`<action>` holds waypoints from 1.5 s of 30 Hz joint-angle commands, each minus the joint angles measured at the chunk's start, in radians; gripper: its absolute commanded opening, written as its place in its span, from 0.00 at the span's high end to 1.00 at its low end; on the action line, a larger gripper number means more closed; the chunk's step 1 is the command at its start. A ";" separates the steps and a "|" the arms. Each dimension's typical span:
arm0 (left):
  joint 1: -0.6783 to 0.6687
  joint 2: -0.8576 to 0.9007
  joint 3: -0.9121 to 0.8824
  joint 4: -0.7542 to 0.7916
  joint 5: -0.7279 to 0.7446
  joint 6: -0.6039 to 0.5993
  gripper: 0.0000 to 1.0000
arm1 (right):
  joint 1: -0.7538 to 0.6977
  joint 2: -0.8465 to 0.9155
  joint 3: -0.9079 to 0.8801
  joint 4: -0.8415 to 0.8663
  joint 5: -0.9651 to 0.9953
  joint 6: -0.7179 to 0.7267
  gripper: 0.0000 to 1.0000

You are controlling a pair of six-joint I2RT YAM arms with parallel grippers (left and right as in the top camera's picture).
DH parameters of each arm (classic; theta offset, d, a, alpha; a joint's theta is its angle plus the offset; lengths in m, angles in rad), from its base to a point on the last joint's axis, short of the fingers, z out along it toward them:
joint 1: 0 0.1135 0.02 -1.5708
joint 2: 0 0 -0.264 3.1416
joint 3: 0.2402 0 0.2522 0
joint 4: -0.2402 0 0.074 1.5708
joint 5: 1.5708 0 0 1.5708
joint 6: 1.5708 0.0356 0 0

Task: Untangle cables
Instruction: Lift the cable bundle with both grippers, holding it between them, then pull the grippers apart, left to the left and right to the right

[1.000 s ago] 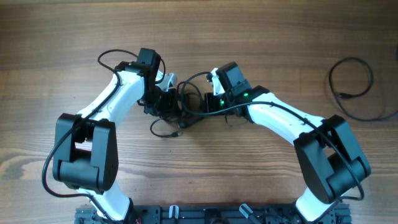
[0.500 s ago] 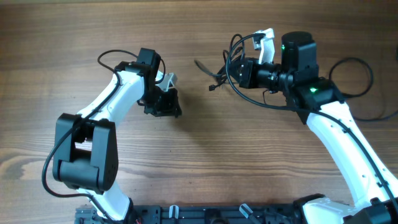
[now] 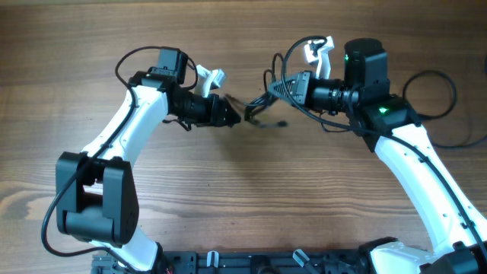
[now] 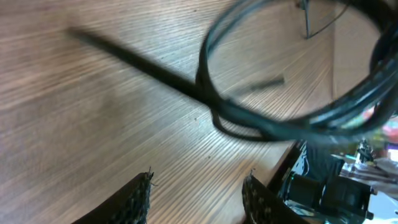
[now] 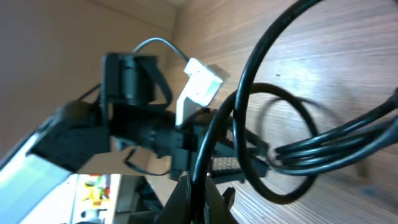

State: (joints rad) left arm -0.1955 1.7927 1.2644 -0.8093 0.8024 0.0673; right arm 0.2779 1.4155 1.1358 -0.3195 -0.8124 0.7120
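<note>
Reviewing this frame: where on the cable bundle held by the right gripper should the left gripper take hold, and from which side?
Probably the single straight strand that sticks out of the cable bundle toward the left gripper, approached from that side. It stands clear of the stacked loops, and the right gripper pinches the bundle's opposite side, so pulling there should draw one cord free.

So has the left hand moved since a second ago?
Yes: overhead, the left hand has swung right and slightly up the frame, nearer the loose cable loop lying still near the right edge, toward the cable bundle.
</note>
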 commanded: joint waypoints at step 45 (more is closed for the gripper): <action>0.276 -0.012 0.011 -0.090 -0.871 -0.646 0.96 | -0.171 -0.005 0.018 -0.105 0.076 -0.167 0.96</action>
State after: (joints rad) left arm -0.0395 1.7927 1.2694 -0.8852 -0.0174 -0.4892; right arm 0.1848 1.4155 1.1358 -0.3939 -0.7574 0.6250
